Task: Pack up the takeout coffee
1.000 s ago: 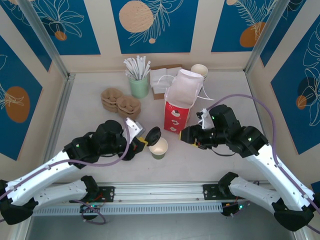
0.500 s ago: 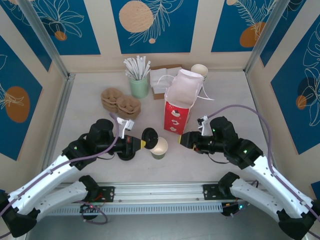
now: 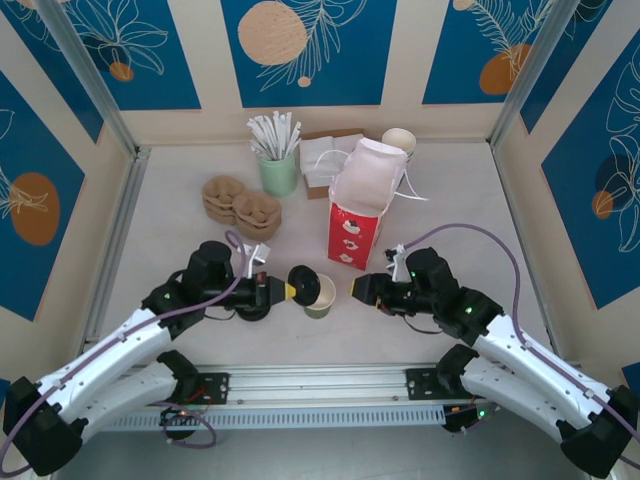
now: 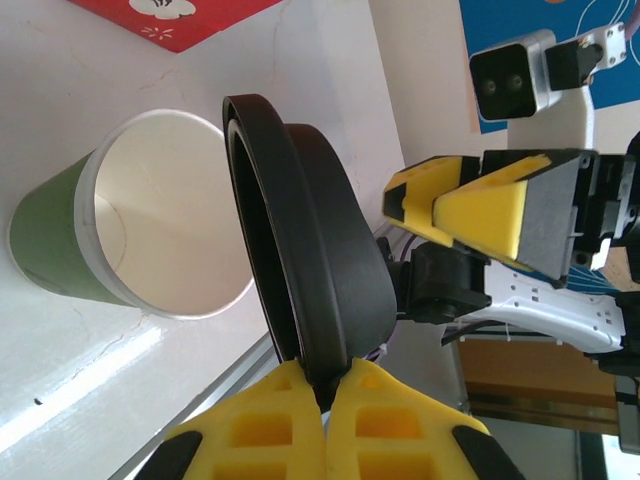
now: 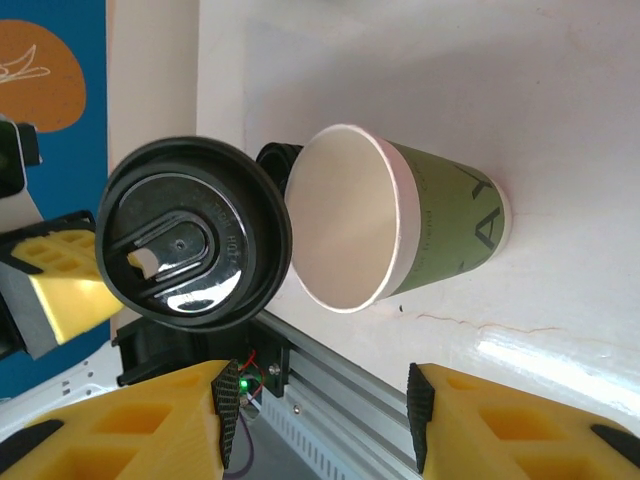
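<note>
left gripper [image 4: 325, 385] clamped on black lid [image 4: 300, 260], seen edge-on from left wrist | right wrist view: lid's top face, just beside lidless coffee cup [image 5: 400, 230] | right gripper [image 5: 320, 410] half-spread, empty, facing cup, which stands between grippers | red-and-white bag [image 3: 355, 225] behind cup

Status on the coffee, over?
Left gripper jaws shut on black lid, edge-on beside cup. Right gripper jaws open, empty. Cup upright, lidless. Nothing between cup and bag.

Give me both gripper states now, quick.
Left gripper: closed on the black lid.
Right gripper: open, empty, facing the paper cup.
</note>
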Action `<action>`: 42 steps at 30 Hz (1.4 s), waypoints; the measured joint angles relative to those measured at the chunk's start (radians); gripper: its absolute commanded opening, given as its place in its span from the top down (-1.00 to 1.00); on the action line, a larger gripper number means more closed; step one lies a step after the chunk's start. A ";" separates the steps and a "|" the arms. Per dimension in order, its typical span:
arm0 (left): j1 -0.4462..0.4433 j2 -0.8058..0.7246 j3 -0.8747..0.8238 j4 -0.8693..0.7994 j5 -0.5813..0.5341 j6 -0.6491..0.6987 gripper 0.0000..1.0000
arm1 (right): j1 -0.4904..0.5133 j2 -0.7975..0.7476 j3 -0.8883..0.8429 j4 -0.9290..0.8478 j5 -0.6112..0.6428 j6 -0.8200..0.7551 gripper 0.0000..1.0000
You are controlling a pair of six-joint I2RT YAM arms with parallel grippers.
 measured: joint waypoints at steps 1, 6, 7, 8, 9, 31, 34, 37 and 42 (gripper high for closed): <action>0.004 0.011 -0.001 0.009 0.006 -0.003 0.89 | 0.005 -0.001 -0.017 0.025 0.002 0.000 -0.03; 0.018 0.041 -0.030 0.071 0.029 -0.027 0.89 | 0.021 -0.001 -0.045 0.095 0.021 -0.005 -0.05; 0.019 0.047 -0.036 0.079 0.032 -0.030 0.89 | 0.024 -0.002 -0.045 0.105 0.027 -0.005 -0.06; 0.020 0.052 -0.039 0.083 0.034 -0.033 0.89 | 0.025 -0.002 -0.045 0.110 0.031 -0.007 -0.08; 0.021 0.059 -0.040 0.088 0.037 -0.033 0.89 | 0.025 -0.002 -0.045 0.116 0.035 -0.008 -0.08; 0.029 0.142 -0.089 0.169 0.065 -0.055 0.64 | 0.027 0.188 -0.043 0.207 0.037 0.023 -0.10; 0.030 0.142 -0.096 0.170 0.064 -0.055 0.53 | 0.027 0.219 -0.035 0.212 0.037 0.034 -0.12; 0.031 0.144 -0.097 0.171 0.062 -0.054 0.49 | 0.032 0.262 -0.010 0.219 0.036 0.037 -0.14; 0.031 0.161 -0.097 0.170 0.061 -0.047 0.44 | 0.043 0.301 0.023 0.238 0.034 0.037 -0.16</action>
